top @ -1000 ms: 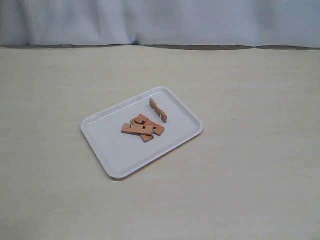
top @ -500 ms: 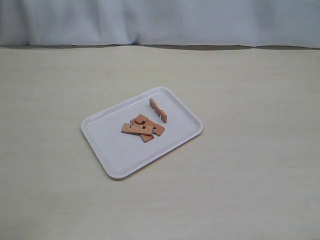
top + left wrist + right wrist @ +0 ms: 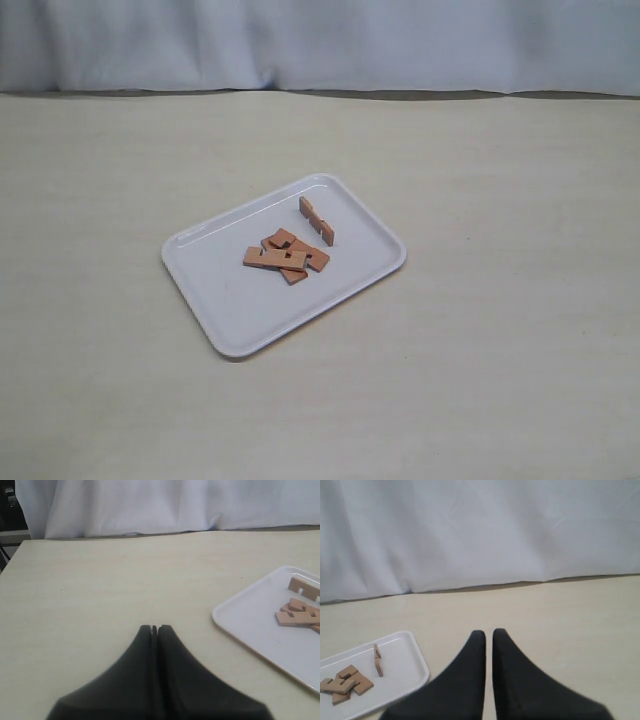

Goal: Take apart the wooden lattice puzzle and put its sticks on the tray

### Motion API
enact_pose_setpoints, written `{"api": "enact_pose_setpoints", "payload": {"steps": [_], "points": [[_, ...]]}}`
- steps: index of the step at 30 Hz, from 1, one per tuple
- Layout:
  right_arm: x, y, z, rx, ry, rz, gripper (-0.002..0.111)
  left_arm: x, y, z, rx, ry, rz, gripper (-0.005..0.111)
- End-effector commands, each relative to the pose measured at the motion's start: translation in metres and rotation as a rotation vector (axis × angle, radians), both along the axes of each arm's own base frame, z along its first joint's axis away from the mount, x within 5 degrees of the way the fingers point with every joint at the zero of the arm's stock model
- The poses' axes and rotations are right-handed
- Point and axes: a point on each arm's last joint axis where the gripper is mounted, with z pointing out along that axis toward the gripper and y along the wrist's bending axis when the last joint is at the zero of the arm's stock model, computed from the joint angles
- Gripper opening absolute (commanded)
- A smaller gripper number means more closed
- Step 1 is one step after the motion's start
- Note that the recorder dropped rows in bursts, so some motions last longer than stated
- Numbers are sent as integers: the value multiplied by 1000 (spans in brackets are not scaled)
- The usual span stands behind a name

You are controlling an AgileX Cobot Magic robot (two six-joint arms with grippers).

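Observation:
The white tray (image 3: 230,300) lies on the table at the middle of the exterior view. No hash-shaped lattice puzzle shows. Three reddish-brown sticks (image 3: 285,257) lie in an overlapping pile on the tray, and a fourth stick (image 3: 316,221) stands on its edge behind them. Neither arm appears in the exterior view. My left gripper (image 3: 154,628) is shut and empty over bare table, with the tray (image 3: 250,625) and sticks (image 3: 300,615) off to its side. My right gripper (image 3: 489,632) is shut with a thin slit and holds nothing; the tray (image 3: 405,665) and sticks (image 3: 345,682) lie apart from it.
A pale wood-grain table (image 3: 500,350) spreads all round the tray. A white cloth backdrop (image 3: 320,40) hangs along its far edge. The table's corner and a dark gap (image 3: 7,545) show in the left wrist view.

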Motion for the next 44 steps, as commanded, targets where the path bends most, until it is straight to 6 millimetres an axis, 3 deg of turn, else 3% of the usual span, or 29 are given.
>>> {"api": "enact_pose_setpoints", "payload": {"steps": [1,44], "points": [[-1,0,-7,11,71,-3,5,0,0,1,4,-13,-3,0],[-1,0,-9,15,92,-2,5,0,0,1,4,-13,-3,0]]}}
